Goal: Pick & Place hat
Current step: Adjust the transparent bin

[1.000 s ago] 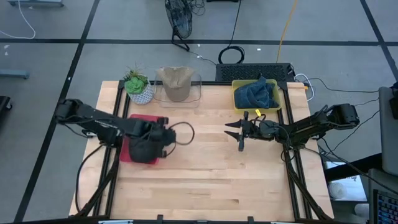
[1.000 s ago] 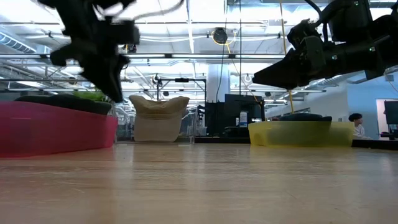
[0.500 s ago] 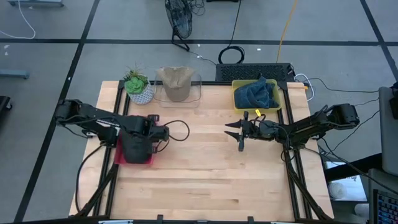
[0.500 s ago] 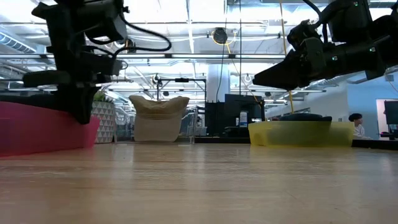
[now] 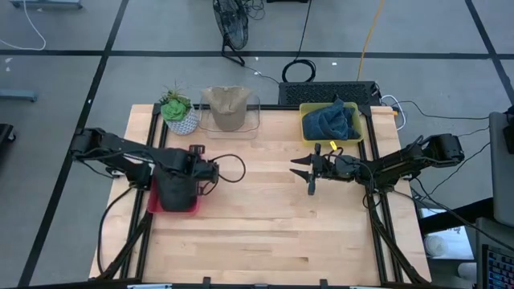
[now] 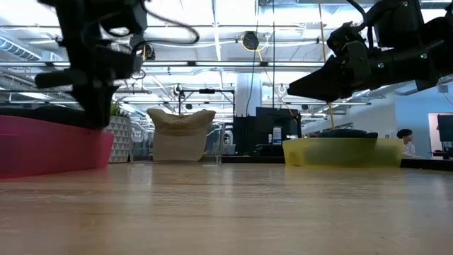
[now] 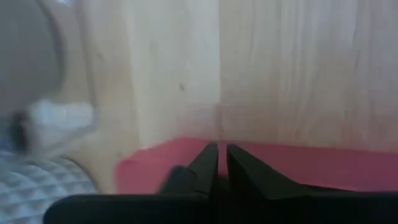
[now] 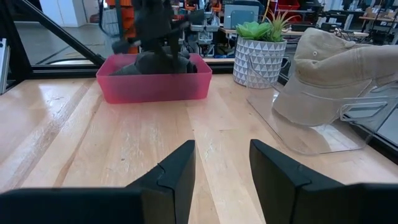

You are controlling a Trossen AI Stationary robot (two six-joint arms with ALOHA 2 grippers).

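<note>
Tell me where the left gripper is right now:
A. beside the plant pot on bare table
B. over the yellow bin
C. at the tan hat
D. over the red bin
D: the high view shows the left gripper down over the red bin with a dark item under it, far from the yellow bin, the tan hat and the plant pot.

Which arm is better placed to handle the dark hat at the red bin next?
The left. Its gripper sits directly over the red bin, while the right gripper hangs open above mid-table, well away.
</note>
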